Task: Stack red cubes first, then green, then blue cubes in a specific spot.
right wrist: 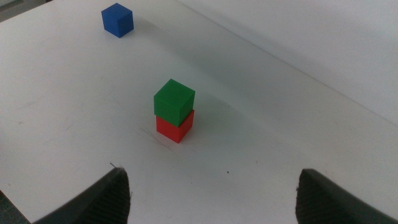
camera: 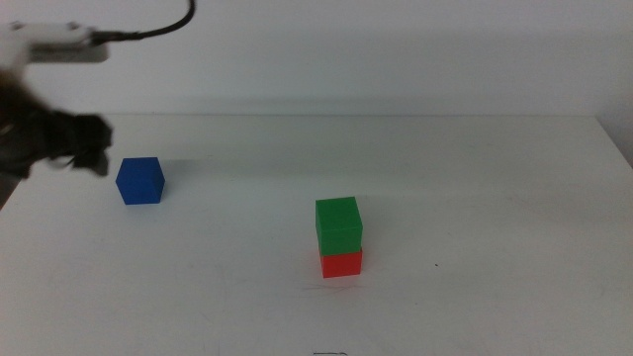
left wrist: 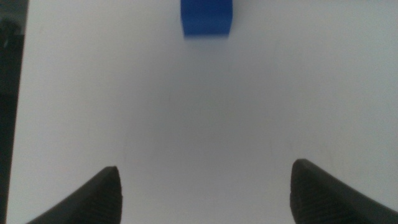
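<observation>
Middle view gives us only a blur for the left gripper (camera: pixel 91 148), just beside the blue cube (camera: pixel 140 181), jaws spread wide and empty. We see the green cube (camera: pixel 338 225) sitting squarely on the red cube (camera: pixel 341 263) mid-table. Right gripper (right wrist: pixel 211 193) waits wide too, holding nothing.

Middle view: high, facing forward and down over the white bench (camera: pixel 475 198), whole work area in frame. Left wrist view: well above the bench, looking out between its own spread claw (left wrist: pixel 205 193) jaws; only the blue cube (left wrist: pixel 207 17) shows, cut off at the frame edge, slightly blurred. Right wrist view: set further back, angled down; shares the blue cube, green cube (right wrist: pixel 174 99) and red cube (right wrist: pixel 175 127) with the middle view.
</observation>
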You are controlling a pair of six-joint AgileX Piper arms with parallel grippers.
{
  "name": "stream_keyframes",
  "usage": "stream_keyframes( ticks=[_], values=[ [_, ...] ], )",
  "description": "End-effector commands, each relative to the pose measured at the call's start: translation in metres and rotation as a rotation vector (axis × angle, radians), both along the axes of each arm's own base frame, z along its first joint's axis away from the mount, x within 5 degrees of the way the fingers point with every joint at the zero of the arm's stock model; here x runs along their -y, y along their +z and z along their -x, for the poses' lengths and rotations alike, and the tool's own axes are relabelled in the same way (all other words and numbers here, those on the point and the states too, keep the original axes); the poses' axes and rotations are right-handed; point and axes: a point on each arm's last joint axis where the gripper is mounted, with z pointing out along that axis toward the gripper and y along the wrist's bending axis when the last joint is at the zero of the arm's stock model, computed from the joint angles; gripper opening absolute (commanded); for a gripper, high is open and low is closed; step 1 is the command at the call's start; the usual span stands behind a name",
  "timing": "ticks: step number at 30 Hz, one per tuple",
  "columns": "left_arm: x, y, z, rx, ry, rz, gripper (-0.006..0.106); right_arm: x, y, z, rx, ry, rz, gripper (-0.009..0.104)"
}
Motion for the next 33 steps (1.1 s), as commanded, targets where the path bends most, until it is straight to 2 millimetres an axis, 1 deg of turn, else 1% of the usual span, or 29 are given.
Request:
stream_keyframes(
  ticks=[1, 3, 5, 8, 10, 13, 17, 23, 27, 30, 31, 33],
  values=[
    [0.002, 0.014, -0.029, 0.068, -0.011, -0.004, 0.091, 0.0, 0.012, -0.002, 0.09, 0.0, -0.036, 0.094],
    [0.003, 0.007, -0.051, 0.035, -0.022, -0.011, 0.091, 0.0, 0.012, -0.002, 0.09, 0.0, -0.036, 0.094],
    [0.004, -0.003, -0.078, -0.004, -0.025, -0.015, 0.091, 0.0, 0.012, -0.002, 0.09, 0.0, -0.036, 0.094],
    [0.006, -0.011, -0.107, -0.025, -0.028, -0.022, 0.091, 0.0, 0.012, -0.002, 0.09, 0.0, -0.036, 0.094],
    [0.006, -0.019, -0.127, -0.042, -0.039, -0.037, 0.091, 0.0, 0.012, -0.002, 0.09, 0.0, -0.036, 0.094],
    [0.002, -0.033, -0.15, -0.074, -0.042, -0.055, 0.091, 0.0, 0.012, -0.002, 0.09, 0.0, -0.036, 0.094],
    [-0.004, -0.057, -0.175, -0.104, -0.039, -0.018, 0.091, 0.0, 0.012, -0.002, 0.09, 0.0, -0.036, 0.094],
    [-0.009, -0.087, -0.197, -0.131, -0.037, 0.014, 0.091, 0.0, 0.012, -0.002, 0.09, 0.0, -0.036, 0.094],
    [-0.009, -0.105, -0.203, -0.155, -0.04, 0.018, 0.089, 0.0, 0.012, -0.002, 0.09, -0.001, -0.035, 0.094],
    [-0.01, -0.11, -0.204, -0.164, -0.033, 0.036, 0.079, 0.0, 0.012, -0.002, 0.09, -0.001, -0.035, 0.094],
    [-0.009, -0.11, -0.204, -0.164, -0.03, 0.052, 0.073, 0.0, 0.012, -0.002, 0.09, -0.001, -0.035, 0.094],
    [-0.011, -0.107, -0.204, -0.169, -0.019, 0.088, 0.056, 0.0, 0.012, -0.002, 0.09, -0.001, -0.035, 0.094]
  ],
)
